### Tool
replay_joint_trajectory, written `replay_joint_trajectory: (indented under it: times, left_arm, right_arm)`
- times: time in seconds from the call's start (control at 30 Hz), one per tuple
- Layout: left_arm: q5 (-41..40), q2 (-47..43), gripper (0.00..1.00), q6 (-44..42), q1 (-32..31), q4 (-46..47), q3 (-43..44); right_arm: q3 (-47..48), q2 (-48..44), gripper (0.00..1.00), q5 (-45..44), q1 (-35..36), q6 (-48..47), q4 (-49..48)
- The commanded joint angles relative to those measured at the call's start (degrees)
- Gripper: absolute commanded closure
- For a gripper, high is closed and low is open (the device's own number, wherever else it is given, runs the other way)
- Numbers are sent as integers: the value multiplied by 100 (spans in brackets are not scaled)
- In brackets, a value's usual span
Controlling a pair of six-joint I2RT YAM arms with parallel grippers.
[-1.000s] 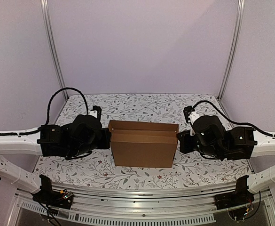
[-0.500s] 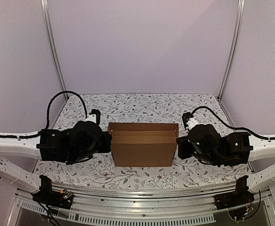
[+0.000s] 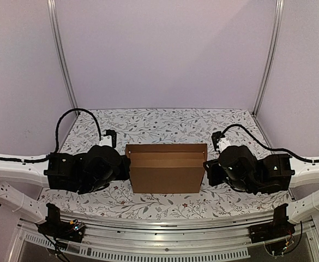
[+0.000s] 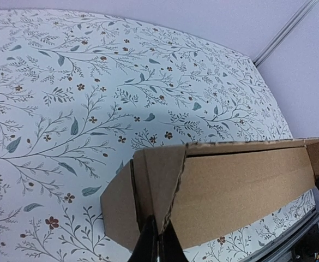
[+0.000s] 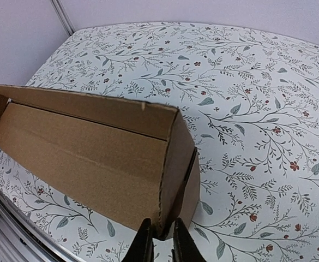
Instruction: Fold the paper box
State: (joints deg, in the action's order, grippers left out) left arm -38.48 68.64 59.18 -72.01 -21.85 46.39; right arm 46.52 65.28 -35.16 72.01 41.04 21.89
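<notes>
1 paper box (image 3: pixel 166 169) on tabletop (image 3: pixel 164 123), 2 tools at its ends. L tool (image 4: pixel 158 236) is pinched shut on the left flap. R tool (image 5: pixel 161 226) is slightly parted, astride the right wall.

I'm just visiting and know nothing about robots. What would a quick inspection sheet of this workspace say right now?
Surface: floral-patterned table.
Job's things: brown box standing folded between the two arms; a gap shows along its top seam.
Clutter: nothing seen.
Grippers: left gripper pinched shut on the box's left end flap; right gripper straddles the right end's edge, grip unclear.
Cables: a black cable loops above each arm, away from the box.
Surroundings: plain walls, metal posts in the far corners.
</notes>
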Motion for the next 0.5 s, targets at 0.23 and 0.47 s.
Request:
replay_joint_trajectory:
  times: [0.23,0.47]
  left_arm:
    - [1134,513,100,182,-235,-1643,-585]
    - [1115,539,100,138,-235,-1647,-544]
  right_arm:
    - [374,-174,60,211,78,-374,656]
    - [1031,-417,46,-223,77,-981,1020]
